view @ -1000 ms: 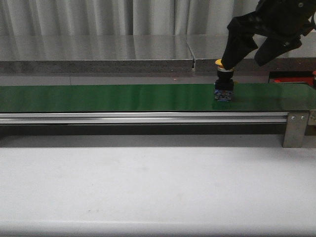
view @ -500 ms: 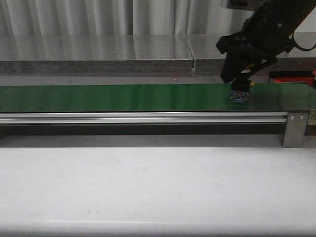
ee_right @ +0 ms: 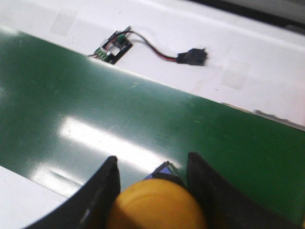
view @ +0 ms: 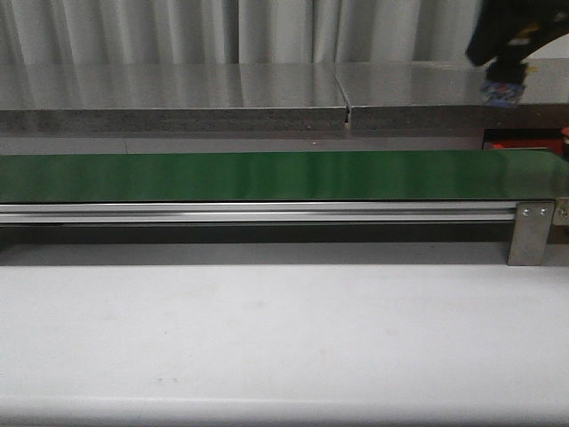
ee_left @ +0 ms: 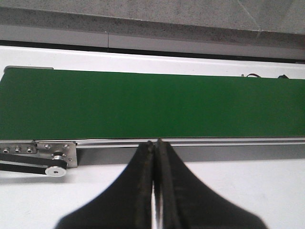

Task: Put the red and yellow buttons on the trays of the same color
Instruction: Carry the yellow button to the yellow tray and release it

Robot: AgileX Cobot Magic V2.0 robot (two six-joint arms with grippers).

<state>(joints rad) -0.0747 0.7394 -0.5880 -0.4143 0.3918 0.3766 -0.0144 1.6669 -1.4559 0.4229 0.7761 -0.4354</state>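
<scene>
Green conveyor belt (view: 267, 175) runs bare across mid-frame. Right pincer (ee_right: 152, 191) is clamped on the yellow button (ee_right: 157, 205), lifted at upper right of the front view, cap up, axis tilted. Left pincer (ee_left: 155, 148) is closed, empty. No yellow tray visible; right arm's carrying.

The green belt (view: 267, 175) lies bare end to end; at 1 o'clock the right gripper (view: 508, 62) hangs above it.
</scene>
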